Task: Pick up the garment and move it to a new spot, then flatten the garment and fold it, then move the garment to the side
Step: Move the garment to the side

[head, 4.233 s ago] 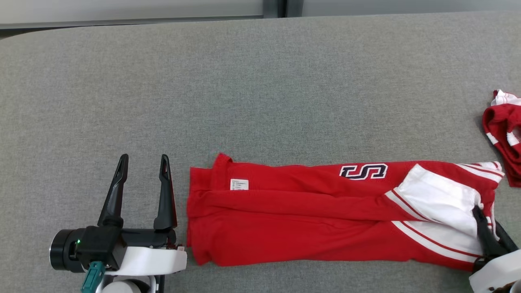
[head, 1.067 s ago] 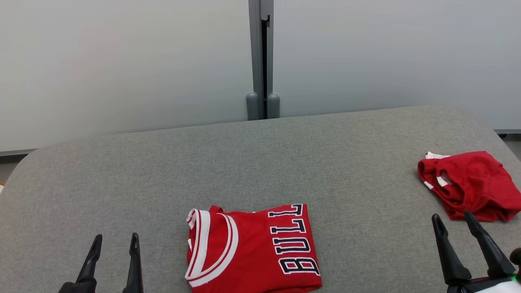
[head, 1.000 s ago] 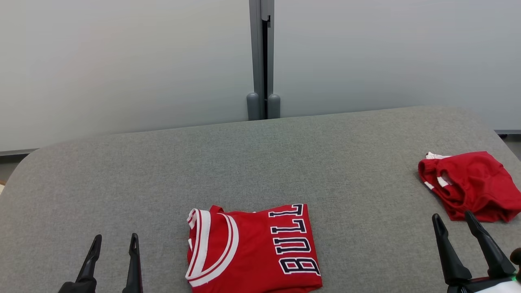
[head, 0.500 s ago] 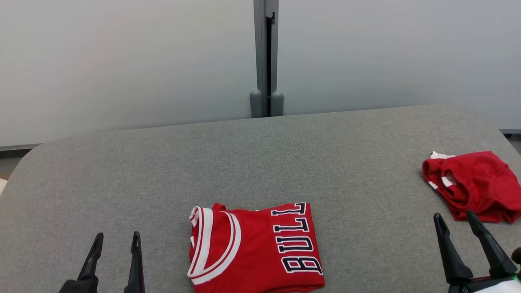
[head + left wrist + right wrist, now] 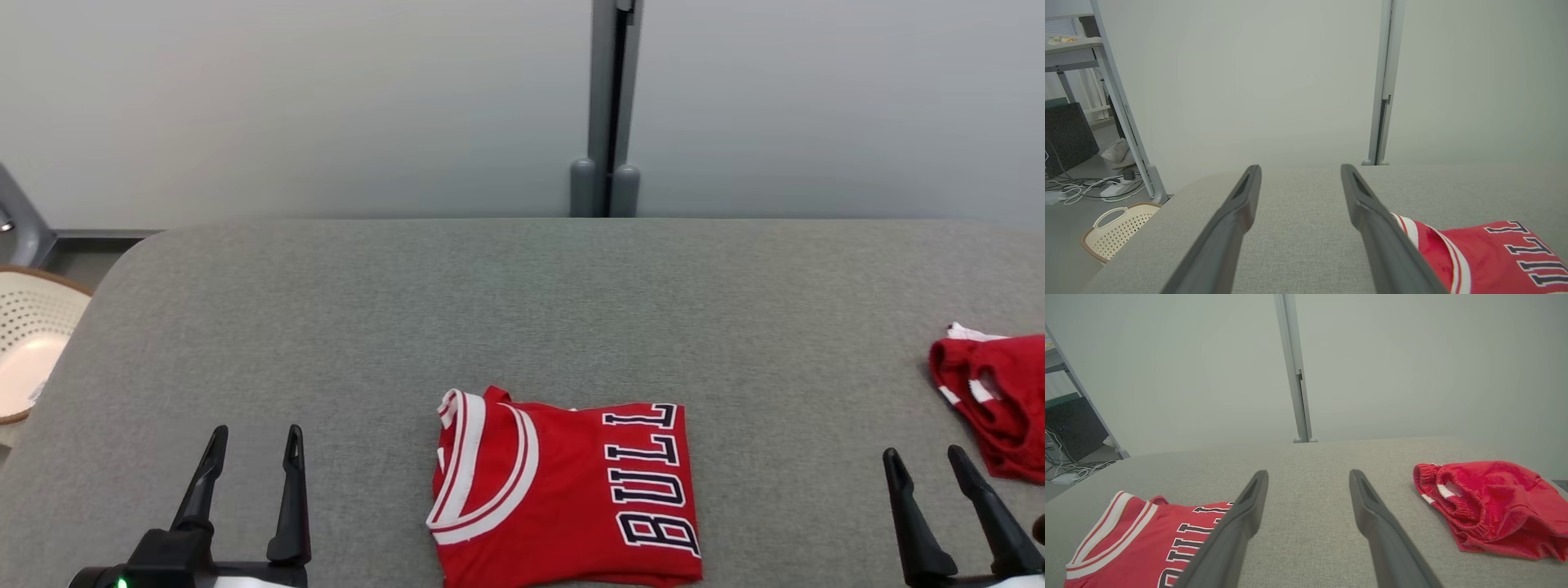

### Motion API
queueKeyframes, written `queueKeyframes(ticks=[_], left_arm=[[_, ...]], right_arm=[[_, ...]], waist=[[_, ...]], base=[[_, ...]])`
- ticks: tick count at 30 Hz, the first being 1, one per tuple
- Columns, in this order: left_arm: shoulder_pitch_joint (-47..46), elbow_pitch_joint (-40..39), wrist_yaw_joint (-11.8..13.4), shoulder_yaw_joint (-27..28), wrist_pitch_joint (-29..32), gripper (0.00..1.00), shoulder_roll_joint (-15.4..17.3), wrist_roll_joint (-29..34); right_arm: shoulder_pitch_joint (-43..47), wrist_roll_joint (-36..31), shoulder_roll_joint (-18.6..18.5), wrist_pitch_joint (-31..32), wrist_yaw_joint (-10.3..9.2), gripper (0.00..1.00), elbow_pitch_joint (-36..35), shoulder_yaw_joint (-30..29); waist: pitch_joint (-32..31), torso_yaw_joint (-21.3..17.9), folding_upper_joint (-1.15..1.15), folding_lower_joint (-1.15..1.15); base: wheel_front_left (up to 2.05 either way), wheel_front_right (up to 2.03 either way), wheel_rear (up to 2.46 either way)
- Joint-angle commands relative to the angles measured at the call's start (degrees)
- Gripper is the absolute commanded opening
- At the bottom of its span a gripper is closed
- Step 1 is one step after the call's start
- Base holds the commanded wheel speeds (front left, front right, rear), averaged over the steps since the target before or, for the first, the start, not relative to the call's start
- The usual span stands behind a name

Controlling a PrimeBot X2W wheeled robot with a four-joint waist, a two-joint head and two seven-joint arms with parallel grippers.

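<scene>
The garment (image 5: pixel 563 482) is a red jersey with white trim and dark letters. It lies folded into a compact square near the table's front edge, between my two arms. My left gripper (image 5: pixel 256 433) stands open at the lower left, a hand's width left of the jersey and touching nothing. In the left wrist view, the left gripper (image 5: pixel 1300 168) has bare table between its fingers and the garment (image 5: pixel 1486 257) to its right. My right gripper (image 5: pixel 923 452) is open at the lower right, apart from the jersey. The right wrist view shows the right gripper (image 5: pixel 1308 473) empty, with the garment (image 5: pixel 1135 535) at lower left.
A crumpled red piece of clothing with white trim (image 5: pixel 992 400) lies at the table's right edge, just beyond my right fingers, and shows as the red heap (image 5: pixel 1490 502) in the right wrist view. The grey padded table (image 5: pixel 490 302) ends at a pale wall. A cream basket (image 5: pixel 33 343) sits on the floor left of the table.
The head camera has turned left, so the whole picture has slid right. The long strip seen four seconds ago is now a compact fold. Over the last second, the grippers moved while the clothing stayed still.
</scene>
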Motion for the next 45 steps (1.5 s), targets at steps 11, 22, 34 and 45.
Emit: queueKeyframes(ticks=[11,22,34,45], left_arm=[[-4.99,0.56,-1.01,-1.89,-1.61,1.00,-1.10,0.03],[-8.31,1.37,-1.59,-3.41,-3.56,1.00,-2.67,0.34],[-7.35,1.49,-1.15,-3.30,-3.92,1.00,-1.65,0.61],[-8.88,0.11,-0.79,-3.22,-3.80,1.00,-0.76,1.25]], right_arm=[[-2.08,1.26,2.90,0.33,-0.02,1.00,14.87,5.32],[-10.37,3.32,4.11,-0.02,-0.02,0.00,33.54,7.98],[-10.88,0.14,-0.34,-1.71,-0.07,0.00,28.81,10.63],[-13.99,2.67,-7.96,0.50,-0.08,0.00,21.41,18.99]], waist=[[2.51,17.28,0.00,0.00],[4.96,21.07,0.00,0.00],[5.40,11.78,0.00,0.00],[8.92,-11.56,0.00,0.00]], base=[[0.00,0.00,0.00],[0.00,0.00,0.00],[0.00,0.00,0.00],[0.00,0.00,0.00]])
